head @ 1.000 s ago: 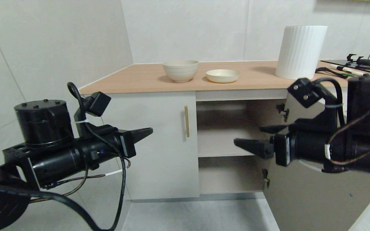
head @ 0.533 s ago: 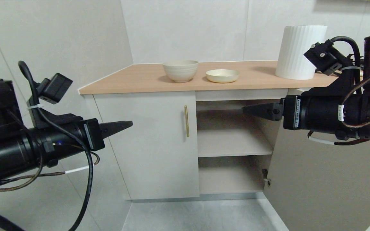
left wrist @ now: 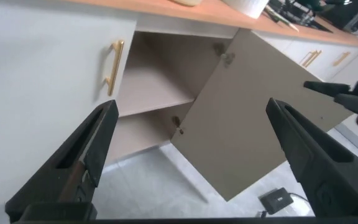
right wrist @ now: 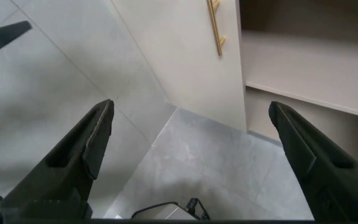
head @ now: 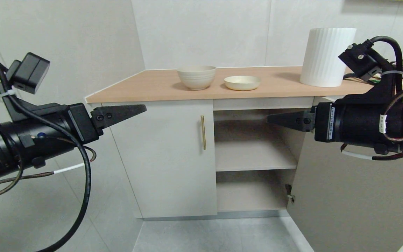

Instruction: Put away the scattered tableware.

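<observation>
A cream bowl [head: 197, 77] and a shallow cream dish [head: 242, 82] sit side by side on the wooden countertop [head: 145, 87]. My left gripper [head: 140, 110] hangs in the air left of the cabinet, below counter height, with nothing in it. In the left wrist view its fingers stand wide apart, so the left gripper [left wrist: 192, 104] is open. My right gripper [head: 272, 119] points at the open cabinet's upper compartment [head: 247, 133], just under the counter. It is also open and empty in the right wrist view [right wrist: 191, 104].
The cabinet's right door [head: 345, 196] is swung open towards me, showing a bare shelf [head: 254, 155] and a lower compartment [head: 250, 196]. The left door with its gold handle [head: 203, 132] is closed. A tall white ribbed container [head: 327, 56] stands at the counter's right.
Both arms have risen. The left gripper drew back to the left and went up to just below counter height. The right gripper climbed from shelf height to just under the counter.
</observation>
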Tool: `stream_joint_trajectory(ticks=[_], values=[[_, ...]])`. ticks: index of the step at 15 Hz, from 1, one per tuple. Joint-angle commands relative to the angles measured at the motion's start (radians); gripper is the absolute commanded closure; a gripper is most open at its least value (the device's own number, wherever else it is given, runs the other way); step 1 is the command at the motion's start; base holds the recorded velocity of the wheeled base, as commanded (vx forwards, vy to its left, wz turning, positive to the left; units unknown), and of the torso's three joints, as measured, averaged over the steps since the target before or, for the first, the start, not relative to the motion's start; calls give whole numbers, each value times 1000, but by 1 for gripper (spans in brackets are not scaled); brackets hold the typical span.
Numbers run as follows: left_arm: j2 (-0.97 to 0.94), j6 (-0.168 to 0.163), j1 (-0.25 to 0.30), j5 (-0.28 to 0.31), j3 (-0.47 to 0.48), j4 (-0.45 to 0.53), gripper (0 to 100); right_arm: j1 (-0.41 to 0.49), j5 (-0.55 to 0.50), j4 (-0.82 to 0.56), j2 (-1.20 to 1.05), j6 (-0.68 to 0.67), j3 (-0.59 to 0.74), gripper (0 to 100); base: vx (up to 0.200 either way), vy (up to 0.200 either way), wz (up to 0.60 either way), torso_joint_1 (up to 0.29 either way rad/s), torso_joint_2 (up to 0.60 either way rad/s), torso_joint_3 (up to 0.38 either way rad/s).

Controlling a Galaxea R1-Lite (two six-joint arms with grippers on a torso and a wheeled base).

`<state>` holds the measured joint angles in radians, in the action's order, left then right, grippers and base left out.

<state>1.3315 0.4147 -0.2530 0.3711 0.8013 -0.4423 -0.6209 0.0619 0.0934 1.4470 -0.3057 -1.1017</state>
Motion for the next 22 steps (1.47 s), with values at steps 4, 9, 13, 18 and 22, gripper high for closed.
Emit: stream_joint_trajectory(ticks=[4, 9, 13, 18, 22], values=[[-20, -36, -8, 3, 1, 13, 0, 0, -1, -1, -2, 0, 0, 0, 50, 0, 0, 2, 1, -1], [-21, -36, -8, 3, 6, 13, 0, 0, -1, -21, -4, 2, -3, 0, 200, 0, 0, 7, 0, 1], [-12, -36, -8, 3, 10, 13, 0, -2, 1, -24, -2, 2, -1, 0, 200, 0, 0, 1, 2, -1], [-12, -36, -8, 3, 7, 10, 0, -2, 13, 16, -5, 17, 56, 0, 120, 0, 0, 0, 1, 1], [-12, -36, -8, 3, 7, 10, 0, -2, 9, 25, -4, 77, 83, 0, 0, 0, 0, 0, 0, 0]])
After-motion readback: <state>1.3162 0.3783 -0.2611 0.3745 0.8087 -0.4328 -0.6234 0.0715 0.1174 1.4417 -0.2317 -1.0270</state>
